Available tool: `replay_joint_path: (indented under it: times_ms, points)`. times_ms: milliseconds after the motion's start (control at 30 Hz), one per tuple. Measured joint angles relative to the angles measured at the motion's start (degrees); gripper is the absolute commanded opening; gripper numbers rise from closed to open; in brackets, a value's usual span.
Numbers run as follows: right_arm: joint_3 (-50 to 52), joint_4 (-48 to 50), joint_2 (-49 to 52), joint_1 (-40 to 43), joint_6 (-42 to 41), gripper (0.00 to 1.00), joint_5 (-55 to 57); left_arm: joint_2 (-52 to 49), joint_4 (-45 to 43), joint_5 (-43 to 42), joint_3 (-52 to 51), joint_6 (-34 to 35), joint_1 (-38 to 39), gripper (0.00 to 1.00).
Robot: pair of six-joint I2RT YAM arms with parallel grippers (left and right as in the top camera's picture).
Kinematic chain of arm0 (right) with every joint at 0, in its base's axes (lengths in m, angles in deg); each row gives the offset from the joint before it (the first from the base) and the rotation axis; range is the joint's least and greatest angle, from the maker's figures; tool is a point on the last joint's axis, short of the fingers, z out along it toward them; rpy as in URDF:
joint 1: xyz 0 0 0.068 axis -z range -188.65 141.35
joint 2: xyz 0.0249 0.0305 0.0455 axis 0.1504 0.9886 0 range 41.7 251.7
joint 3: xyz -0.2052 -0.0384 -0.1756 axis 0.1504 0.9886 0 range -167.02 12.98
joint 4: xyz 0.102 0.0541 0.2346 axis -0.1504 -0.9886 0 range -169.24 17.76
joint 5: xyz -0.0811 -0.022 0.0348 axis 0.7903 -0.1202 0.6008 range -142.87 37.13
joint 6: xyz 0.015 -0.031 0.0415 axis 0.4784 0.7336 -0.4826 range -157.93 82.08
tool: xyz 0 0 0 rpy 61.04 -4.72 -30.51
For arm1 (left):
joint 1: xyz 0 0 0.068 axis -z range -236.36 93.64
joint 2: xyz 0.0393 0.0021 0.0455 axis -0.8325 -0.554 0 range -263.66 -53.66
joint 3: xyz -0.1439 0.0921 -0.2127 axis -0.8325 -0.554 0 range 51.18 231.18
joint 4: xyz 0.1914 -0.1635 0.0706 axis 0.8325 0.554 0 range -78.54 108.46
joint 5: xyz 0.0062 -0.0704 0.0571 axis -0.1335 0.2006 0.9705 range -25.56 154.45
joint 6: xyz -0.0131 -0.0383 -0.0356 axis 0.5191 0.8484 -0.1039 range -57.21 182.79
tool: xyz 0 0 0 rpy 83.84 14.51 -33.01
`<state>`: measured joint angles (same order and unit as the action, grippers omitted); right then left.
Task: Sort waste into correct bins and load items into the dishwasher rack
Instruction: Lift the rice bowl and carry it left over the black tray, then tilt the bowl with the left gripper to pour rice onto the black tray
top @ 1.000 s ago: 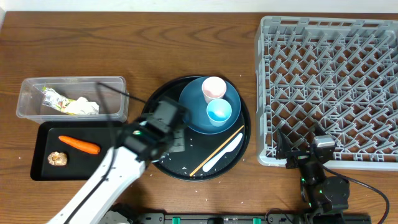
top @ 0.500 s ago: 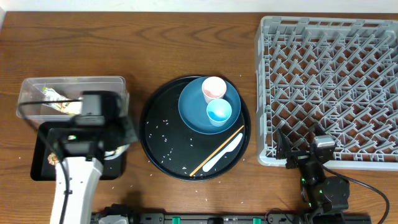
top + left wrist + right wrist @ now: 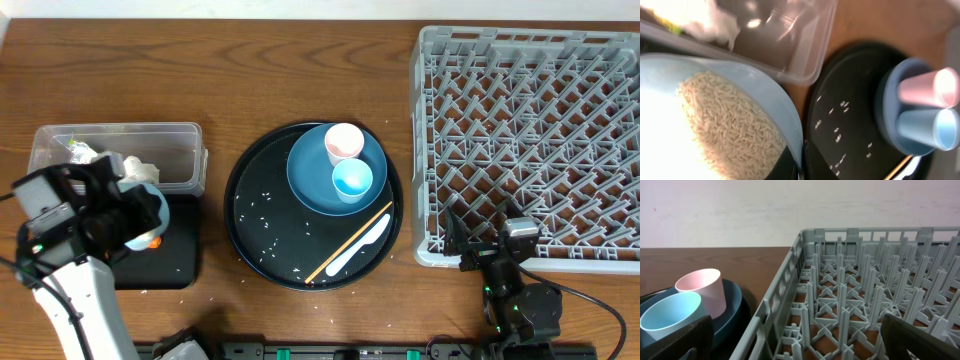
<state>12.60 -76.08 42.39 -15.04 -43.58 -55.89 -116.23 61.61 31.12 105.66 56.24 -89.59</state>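
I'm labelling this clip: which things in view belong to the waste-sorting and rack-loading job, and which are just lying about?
Job: bowl of rice, clear tub, flat black tray, blue plate, pink cup, light blue cup, spoon, chopstick, dishwasher rack, spilled grains.
Lying about: round black tray, table.

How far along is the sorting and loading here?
Done: wrapper and paper lie in the clear tub. In hand: left gripper holds the bowl of rice near it. Left: plate, pink cup, blue cup, spoon, chopstick sit on the round tray; rack empty.
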Motion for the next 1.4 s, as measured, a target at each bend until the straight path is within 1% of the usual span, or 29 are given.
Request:
replay_joint_path:
  times_ms: [167, 367, 467, 667, 967, 1133, 1267, 1400]
  points:
    - [0.00, 0.02, 0.00, 0.00, 0.00, 0.99, 0.02, 0.00, -0.55, -5.09, -0.15, -2.71, -6.01, 0.06]
    - [0.00, 0.02, 0.00, 0.00, 0.00, 0.99, 0.02, 0.04, -2.93, -7.30, -4.87, -4.55, -9.20, 0.06]
    - [0.00, 0.02, 0.00, 0.00, 0.00, 0.99, 0.02, 0.04, -3.28, -10.25, -7.30, -6.36, -10.21, 0.06]
    - [0.00, 0.02, 0.00, 0.00, 0.00, 0.99, 0.02, 0.04, -2.82, -22.45, -8.48, -11.45, -15.28, 0.06]
    - [0.00, 0.02, 0.00, 0.00, 0.00, 0.99, 0.02, 0.04, 3.93, -35.89, -8.50, -19.26, -26.47, 0.06]
    - [0.00, 0.02, 0.00, 0.00, 0.00, 0.99, 0.02, -1.03, 5.14, -44.35, -8.50, -22.10, -31.63, 0.06]
    - [0.00, 0.02, 0.00, 0.00, 0.00, 0.99, 0.02, -3.76, 5.25, -50.34, -8.50, -22.86, -33.75, 0.06]
    - [0.00, 0.02, 0.00, 0.00, 0.00, 0.99, 0.02, -6.82, 5.29, -53.05, -8.50, -23.65, -34.21, 0.07]
